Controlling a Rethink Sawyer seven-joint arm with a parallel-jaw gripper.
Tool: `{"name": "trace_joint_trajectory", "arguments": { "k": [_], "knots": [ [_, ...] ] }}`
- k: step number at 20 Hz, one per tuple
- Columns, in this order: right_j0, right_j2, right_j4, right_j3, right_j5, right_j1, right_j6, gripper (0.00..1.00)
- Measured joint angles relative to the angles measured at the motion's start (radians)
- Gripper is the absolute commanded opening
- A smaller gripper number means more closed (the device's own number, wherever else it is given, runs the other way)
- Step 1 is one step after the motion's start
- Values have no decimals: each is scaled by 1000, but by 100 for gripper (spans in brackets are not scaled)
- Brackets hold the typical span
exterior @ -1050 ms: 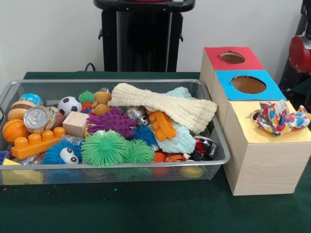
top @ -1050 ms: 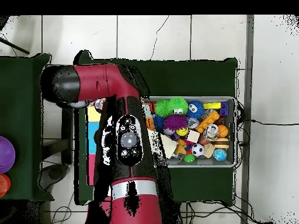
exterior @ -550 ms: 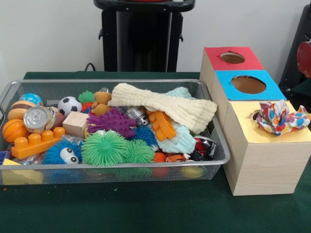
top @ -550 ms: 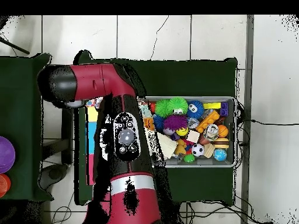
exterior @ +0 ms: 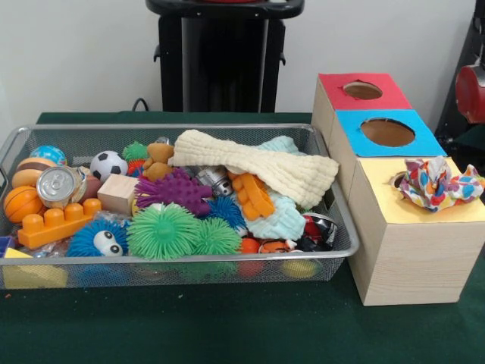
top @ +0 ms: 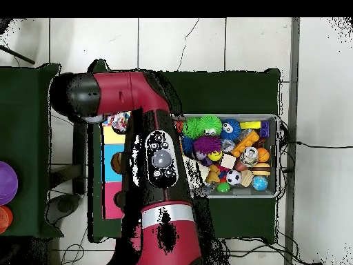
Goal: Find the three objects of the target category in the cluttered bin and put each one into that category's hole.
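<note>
Cream cloth (exterior: pixel 254 163) lies draped over the toys toward the bin's (exterior: pixel 174 262) box-side end, long axis running along the bin; a patterned cloth (exterior: pixel 439 182) sits on the yellow box (exterior: pixel 424 208); the arm (top: pixel 158 162) hangs over the boxes; the gripper is hidden, so I cannot tell its grip.

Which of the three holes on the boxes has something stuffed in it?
The yellow-topped box, nearest the camera: a colourful patterned cloth sits bunched over its hole. The holes in the blue top and red top are open and uncovered.

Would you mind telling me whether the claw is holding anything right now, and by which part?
It cannot be told: neither view shows the claw, only the arm above the boxes.
</note>
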Motion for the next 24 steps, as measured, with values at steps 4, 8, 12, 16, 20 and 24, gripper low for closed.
{"name": "trace_joint_trajectory", "arguments": {
  "k": [4,8,12,16,20,24],
  "knots": [
    [-29,14,-3,0,0,-2,0,0],
    [-48,22,-6,0,0,-2,0,0],
    [-54,23,-13,0,-4,-2,0,0],
    [-56,23,-24,0,-17,-2,0,0],
    [-62,26,-38,0,-48,-2,0,0],
    [-67,30,-42,3,-82,-2,0,0]
  ]
}}
